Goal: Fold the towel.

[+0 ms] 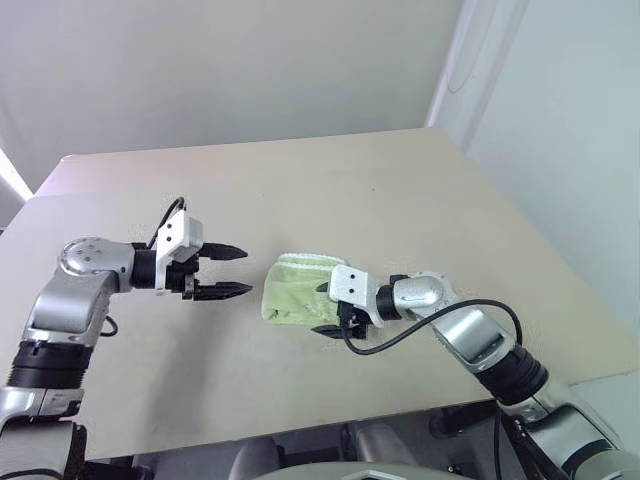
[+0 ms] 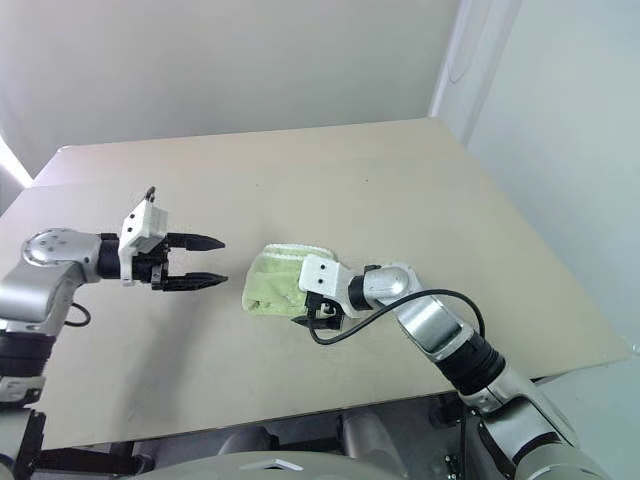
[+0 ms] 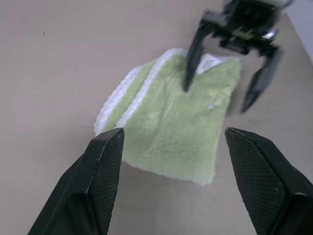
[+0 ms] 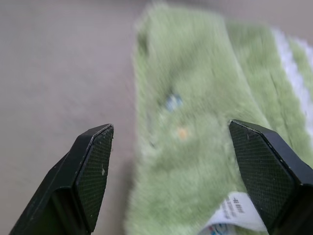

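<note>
- Right gripper (image 1: 328,308) sits right on top of the play, black fingers spread wide with nothing between them, hanging over the near end of the towel (image 1: 290,290).
- That towel lies on the table (image 1: 420,200), a bit toward the front edge, between the two arms; it looks already doubled over, a compact green pad with white edging stacked along one side and a white tag (image 4: 234,215) at the end under the right gripper.
- From the right wrist view, the green pile runs away between the open fingers, tag nearest, a small blue dot (image 4: 171,102) farther along, so its long axis lies roughly in line with that gripper.
- Left gripper (image 1: 225,271) faces the towel from the other side, held off the table, jaws also apart and empty, a clear strip of tabletop between its tips and the cloth.
- Key relation: the right arm is plainly the nearer one, above the towel's end, while the left stands off beyond the other end.
- My read: one fold looks done, and any further fold would call for the right gripper to drop onto the tag end and carry it along the long axis.
- Risk, I'd say: pinching just the top layer and peeling the fold open.
</note>
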You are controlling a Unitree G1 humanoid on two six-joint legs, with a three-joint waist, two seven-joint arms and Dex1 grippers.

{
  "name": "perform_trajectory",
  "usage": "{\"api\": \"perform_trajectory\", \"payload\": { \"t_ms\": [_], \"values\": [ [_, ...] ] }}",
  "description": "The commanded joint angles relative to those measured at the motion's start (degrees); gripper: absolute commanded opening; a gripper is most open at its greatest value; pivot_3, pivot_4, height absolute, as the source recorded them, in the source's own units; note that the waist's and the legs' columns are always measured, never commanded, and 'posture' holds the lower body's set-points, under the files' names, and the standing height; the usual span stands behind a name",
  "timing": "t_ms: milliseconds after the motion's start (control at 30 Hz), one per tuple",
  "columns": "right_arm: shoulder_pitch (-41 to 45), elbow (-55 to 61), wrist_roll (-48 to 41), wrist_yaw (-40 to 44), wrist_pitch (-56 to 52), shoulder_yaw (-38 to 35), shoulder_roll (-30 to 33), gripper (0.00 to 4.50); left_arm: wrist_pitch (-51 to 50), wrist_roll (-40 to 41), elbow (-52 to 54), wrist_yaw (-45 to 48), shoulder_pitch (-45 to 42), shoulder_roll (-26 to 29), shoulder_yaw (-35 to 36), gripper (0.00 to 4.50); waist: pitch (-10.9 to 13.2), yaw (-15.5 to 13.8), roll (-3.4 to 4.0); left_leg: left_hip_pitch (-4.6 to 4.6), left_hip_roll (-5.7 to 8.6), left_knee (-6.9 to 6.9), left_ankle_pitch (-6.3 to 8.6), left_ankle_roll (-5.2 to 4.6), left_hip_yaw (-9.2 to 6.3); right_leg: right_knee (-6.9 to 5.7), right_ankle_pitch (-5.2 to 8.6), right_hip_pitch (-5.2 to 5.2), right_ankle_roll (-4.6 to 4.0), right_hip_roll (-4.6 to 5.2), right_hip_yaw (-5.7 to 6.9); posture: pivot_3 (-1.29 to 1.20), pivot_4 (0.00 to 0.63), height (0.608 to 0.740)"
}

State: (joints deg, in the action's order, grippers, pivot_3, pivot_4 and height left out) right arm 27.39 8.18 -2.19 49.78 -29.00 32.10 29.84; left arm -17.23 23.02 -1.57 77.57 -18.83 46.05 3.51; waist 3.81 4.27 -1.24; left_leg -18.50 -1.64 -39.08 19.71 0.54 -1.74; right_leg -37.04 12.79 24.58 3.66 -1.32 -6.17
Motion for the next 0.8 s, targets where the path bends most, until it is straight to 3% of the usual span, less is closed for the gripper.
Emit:
{"api": "perform_trajectory", "payload": {
  "t_ms": [33, 233, 600, 733, 800],
  "values": [
    [0.3, -0.3, 3.3, -0.7, 3.6, 0.6, -0.6, 3.94, 1.3, 2.7, 3.8, -2.2, 4.0, 0.5, 5.4, 3.47, 0.0, 0.0, 0.00, 0.01, -0.02, 0.00, 0.00, 0.00, 0.00, -0.01, 0.00, 0.00, 0.00, -0.02, 0.00, 0.00, 0.000, 0.712],
    [-0.1, -2.0, 6.6, -1.5, 6.2, 1.3, -1.7, 3.94, 2.3, 2.3, 5.6, -4.1, 10.5, 1.6, 8.0, 3.47, 0.0, -0.2, -0.02, 0.02, -0.04, 0.00, 0.00, 0.00, 0.01, -0.01, 0.02, 0.01, -0.03, -0.02, 0.00, 0.00, 0.000, 0.712],
    [0.9, -7.9, 14.6, -2.7, 12.1, 3.1, -2.6, 3.94, 2.2, 1.7, 4.8, -6.7, 8.4, 1.2, 6.5, 3.47, 0.0, 0.2, -0.04, 0.11, -0.05, 0.00, 0.00, 0.01, 0.02, -0.03, 0.01, -0.03, -0.03, -0.04, 0.02, 0.00, 0.000, 0.712],
    [0.6, -8.3, 15.5, -2.8, 12.4, 3.0, -3.0, 3.06, 1.1, 2.1, 5.4, -7.3, 7.9, 1.0, 6.0, 3.49, 0.0, 0.5, -0.04, 0.16, -0.05, -0.01, 0.00, 0.01, 0.02, -0.04, 0.01, -0.07, -0.03, -0.04, 0.02, 0.00, 0.000, 0.712],
    [0.6, -8.5, 15.9, -3.1, 12.3, 2.8, -3.4, 2.30, 1.0, 1.9, 5.4, -7.4, 7.8, 1.0, 5.7, 3.49, 0.0, 0.6, -0.04, 0.16, -0.06, -0.02, 0.00, 0.01, 0.02, -0.04, 0.01, -0.07, -0.03, -0.04, 0.01, 0.00, 0.000, 0.712]
  ]
}}
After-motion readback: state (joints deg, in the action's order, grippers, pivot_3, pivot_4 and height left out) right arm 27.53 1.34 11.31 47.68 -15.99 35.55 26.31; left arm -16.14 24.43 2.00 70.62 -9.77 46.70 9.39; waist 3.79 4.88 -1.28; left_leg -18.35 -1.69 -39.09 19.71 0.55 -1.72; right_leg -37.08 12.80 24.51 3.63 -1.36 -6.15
